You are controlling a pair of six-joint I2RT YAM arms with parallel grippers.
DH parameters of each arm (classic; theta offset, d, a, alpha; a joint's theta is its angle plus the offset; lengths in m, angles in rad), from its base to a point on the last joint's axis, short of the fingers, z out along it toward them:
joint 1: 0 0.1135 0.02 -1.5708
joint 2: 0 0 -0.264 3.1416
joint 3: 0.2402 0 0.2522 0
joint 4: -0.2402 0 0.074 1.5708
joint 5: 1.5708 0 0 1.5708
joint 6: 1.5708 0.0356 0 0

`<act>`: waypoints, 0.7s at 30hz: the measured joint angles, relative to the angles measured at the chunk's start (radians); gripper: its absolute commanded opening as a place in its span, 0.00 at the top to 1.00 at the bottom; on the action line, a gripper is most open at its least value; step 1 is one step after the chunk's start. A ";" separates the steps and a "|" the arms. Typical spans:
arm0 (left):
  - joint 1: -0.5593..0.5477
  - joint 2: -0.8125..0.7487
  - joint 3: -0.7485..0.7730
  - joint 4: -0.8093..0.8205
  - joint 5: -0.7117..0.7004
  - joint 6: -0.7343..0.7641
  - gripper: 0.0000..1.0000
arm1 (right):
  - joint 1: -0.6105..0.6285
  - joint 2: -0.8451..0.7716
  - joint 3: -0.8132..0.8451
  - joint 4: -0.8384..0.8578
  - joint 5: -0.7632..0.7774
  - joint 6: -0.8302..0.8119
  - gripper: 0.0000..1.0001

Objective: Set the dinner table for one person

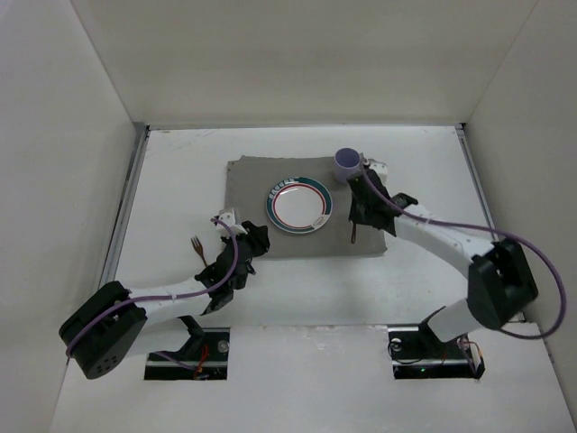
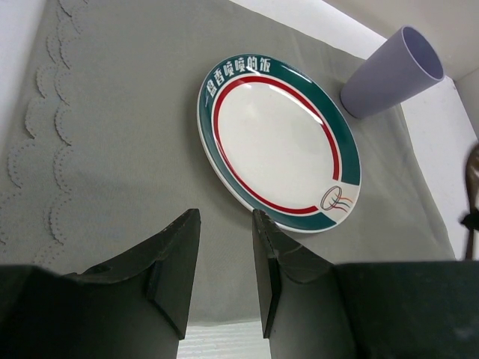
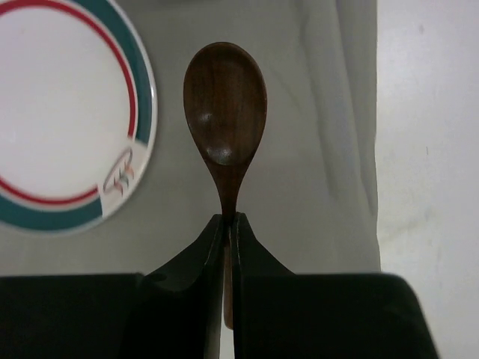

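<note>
Two arms are reaching out over the dinner table (image 1: 297, 293), whose white top is lying under everything and spreading from the arm bases to the far wall. A grey mat (image 1: 252, 185) is lying on its middle, and a plate (image 1: 298, 205) with a green and red rim is sitting at the mat's centre. A purple cup (image 1: 348, 164) is standing upright at the mat's far right corner, near the plate but apart from it.

The right gripper (image 3: 228, 221) is clenching a dark wooden spoon (image 3: 224, 112) by its handle, the fingers pressing together on the neck just below the bowl. The bowl is showing its hollow side and lying over the mat just right of the plate. Whether the spoon is touching the cloth I cannot tell.

The left gripper (image 2: 224, 218) is hovering at the mat's near left edge, pointing at the plate, its jaws standing apart and grasping nothing. A fork (image 1: 198, 249) is lying on the bare table left of the mat, beside the left arm.
</note>
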 measured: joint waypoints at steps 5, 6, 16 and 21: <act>0.000 0.000 0.000 0.000 0.001 0.000 0.68 | -0.066 0.223 0.113 0.082 -0.047 -0.130 0.92; 0.000 0.000 0.000 0.000 0.001 0.000 0.68 | -0.072 0.251 0.124 0.088 -0.053 -0.147 0.92; 0.009 0.032 0.006 0.000 0.004 -0.003 0.68 | -0.102 0.327 0.156 0.094 -0.102 -0.233 0.82; 0.013 0.034 0.008 0.000 0.004 -0.003 0.68 | -0.103 0.335 0.156 0.111 -0.120 -0.236 0.82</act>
